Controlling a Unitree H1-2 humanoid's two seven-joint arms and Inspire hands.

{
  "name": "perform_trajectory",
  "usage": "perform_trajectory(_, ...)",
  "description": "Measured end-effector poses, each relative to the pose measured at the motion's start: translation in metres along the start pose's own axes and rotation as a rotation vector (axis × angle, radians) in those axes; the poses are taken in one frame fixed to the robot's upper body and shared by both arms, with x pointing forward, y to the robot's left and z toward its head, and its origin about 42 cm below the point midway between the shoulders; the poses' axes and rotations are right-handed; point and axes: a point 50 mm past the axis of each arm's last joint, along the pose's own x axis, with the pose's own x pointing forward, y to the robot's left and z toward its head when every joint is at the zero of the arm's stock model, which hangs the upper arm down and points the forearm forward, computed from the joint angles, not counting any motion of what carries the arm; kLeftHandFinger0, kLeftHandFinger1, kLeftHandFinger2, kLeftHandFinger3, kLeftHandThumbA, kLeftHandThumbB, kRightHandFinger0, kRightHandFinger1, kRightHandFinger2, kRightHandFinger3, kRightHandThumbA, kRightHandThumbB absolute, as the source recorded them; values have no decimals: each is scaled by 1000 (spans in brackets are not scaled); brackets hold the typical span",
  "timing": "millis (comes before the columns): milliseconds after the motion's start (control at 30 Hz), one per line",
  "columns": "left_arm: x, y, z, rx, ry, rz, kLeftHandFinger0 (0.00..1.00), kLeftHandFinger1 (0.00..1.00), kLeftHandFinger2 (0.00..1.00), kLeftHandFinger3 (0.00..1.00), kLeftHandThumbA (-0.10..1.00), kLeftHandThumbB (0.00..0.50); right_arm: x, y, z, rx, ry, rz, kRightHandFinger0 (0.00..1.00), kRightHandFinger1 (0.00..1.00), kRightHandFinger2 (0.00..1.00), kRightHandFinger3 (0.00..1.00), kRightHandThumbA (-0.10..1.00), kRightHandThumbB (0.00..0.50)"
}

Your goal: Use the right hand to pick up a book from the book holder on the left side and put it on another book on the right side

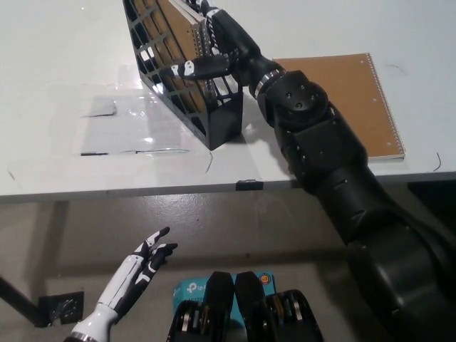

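The spiral-bound notebook [187, 28] stands tilted in the black book holder [187, 85] on the white worktop [64, 64]; it looks light, thin and flexible, best pinched near the stiffer wire spine. The black right robot hand [214, 50] is at its upper edge, though whether it pinches the cover I cannot tell. The white left robot hand [142, 263] rests spread below the worktop, and a second notebook [356, 92] lies flat to the right.
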Motion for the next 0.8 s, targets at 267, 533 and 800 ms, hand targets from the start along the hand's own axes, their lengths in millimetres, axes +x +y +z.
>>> perform_trajectory(267,1,0,1,7,-3,-3,842,834,807,942,1000,187,-2,0,-11,8,38,2,1000,1000,1000,1000,1000,461)
perform_trajectory(533,6,2,4,18,-12,-5,803,818,810,948,1000,195,-1,-4,-13,25,47,-103,0,71,346,336,303,240)
perform_trajectory(800,7,2,5,24,-14,-8,821,826,815,957,1000,217,-1,-8,-13,103,38,-209,0,89,382,260,201,182)
